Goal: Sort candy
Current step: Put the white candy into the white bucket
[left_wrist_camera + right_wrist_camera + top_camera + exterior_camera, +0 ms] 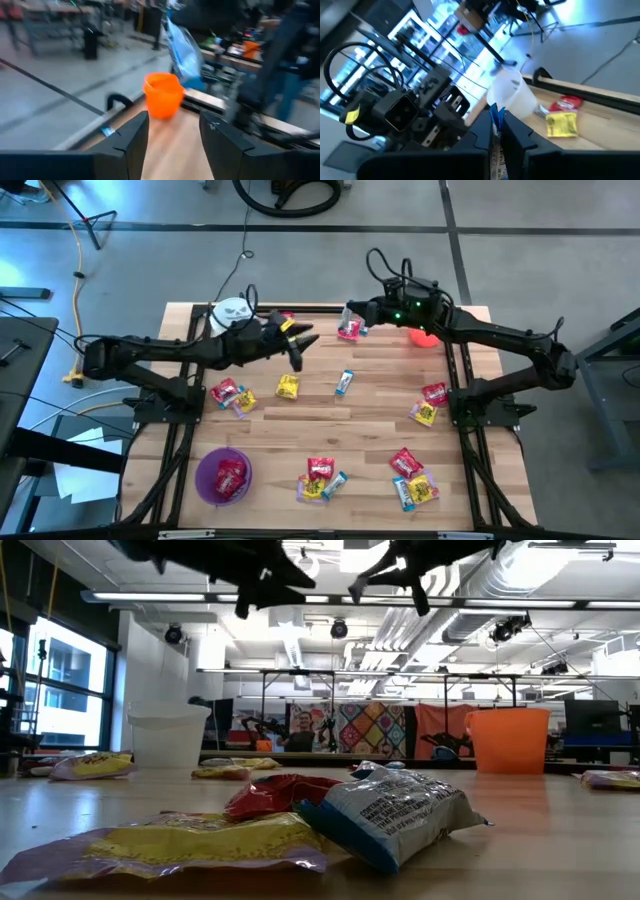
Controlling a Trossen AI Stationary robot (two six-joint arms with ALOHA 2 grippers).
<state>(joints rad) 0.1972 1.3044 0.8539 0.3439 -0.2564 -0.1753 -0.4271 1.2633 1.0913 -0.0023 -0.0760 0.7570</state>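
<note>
Small wrapped candy in red, yellow and light blue lies scattered on the wooden table (330, 420). My right gripper (351, 317) is raised over the far middle of the table, shut on a light-blue candy packet (350, 331). That packet also shows in the left wrist view (183, 56), hanging in front of the orange bucket (164, 94). My left gripper (300, 348) is open and empty, raised just left of the right one, near the white bucket (232, 313). Its fingers (134, 142) frame bare table. My right gripper pinches the light-blue candy packet by its upper edge (495, 114) between its two fingers (516, 131). The packet is lifted clear of the table and hangs below the fingers.
A purple bucket (222, 475) with a red candy inside stands at the near left. The orange bucket (423, 336) stands at the far right, partly under my right arm. Candy clusters lie near left (233, 396), near middle (320, 477) and right (429, 404). Arm frames flank the table.
</note>
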